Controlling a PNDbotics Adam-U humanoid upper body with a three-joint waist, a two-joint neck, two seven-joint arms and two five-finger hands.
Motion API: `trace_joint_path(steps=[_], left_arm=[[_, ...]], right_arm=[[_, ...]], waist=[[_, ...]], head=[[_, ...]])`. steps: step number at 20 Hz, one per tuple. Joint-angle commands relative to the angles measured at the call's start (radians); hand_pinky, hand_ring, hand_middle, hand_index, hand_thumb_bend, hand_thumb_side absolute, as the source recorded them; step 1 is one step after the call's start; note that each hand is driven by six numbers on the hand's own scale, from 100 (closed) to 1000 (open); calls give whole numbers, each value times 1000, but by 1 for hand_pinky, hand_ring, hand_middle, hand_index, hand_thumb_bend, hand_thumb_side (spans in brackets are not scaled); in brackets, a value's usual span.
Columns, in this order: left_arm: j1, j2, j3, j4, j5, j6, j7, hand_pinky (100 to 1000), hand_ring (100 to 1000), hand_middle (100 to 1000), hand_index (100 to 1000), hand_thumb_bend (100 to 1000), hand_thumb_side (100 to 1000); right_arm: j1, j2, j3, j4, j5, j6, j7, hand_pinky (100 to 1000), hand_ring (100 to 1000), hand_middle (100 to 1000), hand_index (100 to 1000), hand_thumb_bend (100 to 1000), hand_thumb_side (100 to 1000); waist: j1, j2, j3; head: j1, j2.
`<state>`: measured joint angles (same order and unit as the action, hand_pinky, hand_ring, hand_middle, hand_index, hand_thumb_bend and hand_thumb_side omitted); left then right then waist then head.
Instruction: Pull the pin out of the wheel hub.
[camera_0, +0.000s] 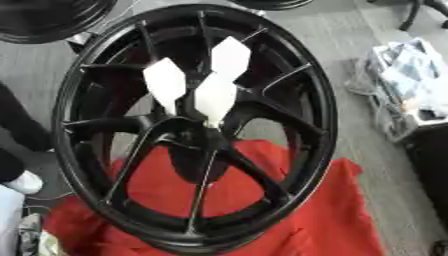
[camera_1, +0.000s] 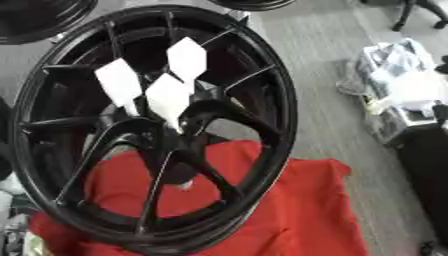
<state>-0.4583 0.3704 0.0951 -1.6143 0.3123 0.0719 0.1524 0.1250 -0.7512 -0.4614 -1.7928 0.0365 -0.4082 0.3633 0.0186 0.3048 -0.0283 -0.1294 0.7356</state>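
1. No robot hand or arm shows in either view, so the state of the fingers cannot be told.
2. The black wheel hub (camera_0: 188, 130) fills the middle of the view, standing tilted, its spokes fanning out from the centre.
3. Three white pins (camera_0: 214, 97) with broad faceted heads stick out near the hub's centre, clustered from 11 to 1 o'clock, tips converging toward the middle.
4. A red cloth (camera_0: 324, 210) lies under the hub, spreading to 5 o'clock on the grey floor (camera_0: 341, 45).
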Motion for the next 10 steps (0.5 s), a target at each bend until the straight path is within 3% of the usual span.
trace_joint_path(steps=[1, 3, 5, 6, 9, 10], left_arm=[[-15, 30, 3, -14, 1, -2, -4, 715, 773, 680, 707, 100, 781], [-15, 31, 2, -14, 1, -3, -6, 716, 773, 680, 707, 100, 781], [-16, 30, 1, -13, 1, -2, -6, 716, 773, 680, 707, 100, 781], [-16, 30, 1, -13, 1, -2, -7, 716, 773, 680, 707, 100, 781], [-18, 28, -1, -14, 1, -3, -9, 717, 773, 680, 707, 100, 779], [-19, 27, -2, -14, 1, -3, -10, 717, 773, 680, 707, 100, 779]], right_arm=[[4, -22, -13, -24, 38, 7, -17, 970, 884, 846, 936, 266, 180], [5, -20, -8, -23, 47, 9, -25, 965, 874, 833, 922, 211, 165], [4, -18, -2, -22, 29, 26, -36, 956, 854, 812, 904, 100, 100], [2, -15, 3, -23, 0, 40, -44, 944, 832, 786, 887, 100, 100], [-6, -8, 20, -42, -159, 108, -104, 916, 777, 695, 820, 100, 520], [-12, -6, 27, -55, -221, 128, -124, 914, 770, 684, 810, 100, 550]], waist=[[-1, -15, -2], [0, -15, -3], [1, -15, -3], [1, -16, -2], [3, -17, -2], [4, -17, -2]], head=[[0, -7], [-1, -6], [-2, -7], [-2, -7], [-3, -5], [-4, -4]])
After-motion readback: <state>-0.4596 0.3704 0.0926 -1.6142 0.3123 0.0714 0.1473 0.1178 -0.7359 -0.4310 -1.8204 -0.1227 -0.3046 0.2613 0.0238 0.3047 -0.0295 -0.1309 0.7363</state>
